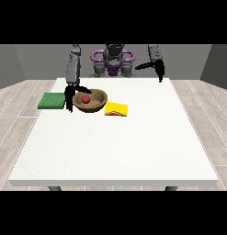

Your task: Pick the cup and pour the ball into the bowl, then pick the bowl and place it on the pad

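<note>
- Hand at the view's left (70,97): hangs down at the left rim of the brown bowl (97,104), thumb reaching out over the rim, fingers pointing down beside the bowl's outer wall. Whether it actually grips the rim, cannot tell.
- Green pad (52,101): flat on the white table (119,147), just left of that hand, apart from the bowl.
- Red ball (86,98): inside the bowl, left of centre.
- Yellow cup (116,109): lying on its side just right of the bowl, touching or nearly so.
- Hand at the view's right (159,69): raised above the table's far edge, well apart from everything, fingers pointing down, thumb out sideways, holding nothing.
</note>
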Robot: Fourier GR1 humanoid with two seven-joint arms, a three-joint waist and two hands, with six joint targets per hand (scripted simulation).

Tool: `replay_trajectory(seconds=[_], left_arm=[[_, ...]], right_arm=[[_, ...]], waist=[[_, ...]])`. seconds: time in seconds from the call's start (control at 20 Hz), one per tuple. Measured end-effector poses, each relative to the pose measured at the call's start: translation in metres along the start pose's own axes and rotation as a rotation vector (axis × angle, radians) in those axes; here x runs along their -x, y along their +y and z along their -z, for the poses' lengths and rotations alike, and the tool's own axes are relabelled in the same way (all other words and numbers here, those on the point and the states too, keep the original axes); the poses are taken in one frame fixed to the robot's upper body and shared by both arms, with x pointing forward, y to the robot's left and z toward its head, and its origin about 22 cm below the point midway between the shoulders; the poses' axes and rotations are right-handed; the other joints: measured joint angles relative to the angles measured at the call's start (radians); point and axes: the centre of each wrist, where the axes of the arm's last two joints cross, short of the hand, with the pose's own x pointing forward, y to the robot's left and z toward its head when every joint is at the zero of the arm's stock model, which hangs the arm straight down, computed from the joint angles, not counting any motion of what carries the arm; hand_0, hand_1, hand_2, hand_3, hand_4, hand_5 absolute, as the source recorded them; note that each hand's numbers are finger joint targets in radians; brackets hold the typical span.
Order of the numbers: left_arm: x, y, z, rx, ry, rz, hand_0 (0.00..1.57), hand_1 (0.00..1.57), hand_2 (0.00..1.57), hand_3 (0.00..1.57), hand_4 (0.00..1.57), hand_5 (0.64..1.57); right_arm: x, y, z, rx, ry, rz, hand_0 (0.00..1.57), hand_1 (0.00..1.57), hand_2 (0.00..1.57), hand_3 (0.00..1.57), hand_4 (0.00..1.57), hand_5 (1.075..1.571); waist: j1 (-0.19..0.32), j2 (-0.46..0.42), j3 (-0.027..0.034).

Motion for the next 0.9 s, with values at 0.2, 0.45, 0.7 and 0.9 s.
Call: replay_trajectory(seconds=[0.2,0.45,0.7,0.9], left_arm=[[-0.002,0.010,-0.002,-0.004,-0.003,-0.008,0.00,0.00,0.00,0.00,0.00,1.569],[-0.017,0.002,0.004,0.026,-0.049,-0.016,0.00,0.00,0.00,0.00,0.57,1.549],[-0.019,-0.003,0.006,0.063,-0.064,-0.027,0.00,0.00,0.00,0.00,0.82,1.497],[0.000,0.003,0.000,0.041,0.005,-0.040,0.00,0.00,0.00,0.00,0.96,1.422]], right_arm=[[0.008,0.005,-0.001,0.027,0.032,0.029,0.78,0.78,0.39,0.00,0.44,1.533],[0.007,-0.023,-0.007,0.163,0.052,-0.160,1.57,1.57,1.57,1.57,0.92,1.536],[-0.001,-0.039,-0.006,0.249,0.073,-0.436,1.57,1.57,1.57,1.38,0.91,1.563],[0.003,-0.021,-0.003,0.274,0.197,-0.536,1.57,1.57,1.57,0.95,0.87,1.567]], waist=[[0.000,0.000,-0.0050],[0.049,0.010,-0.0298],[0.098,0.007,-0.0378],[0.075,-0.055,-0.0235]])
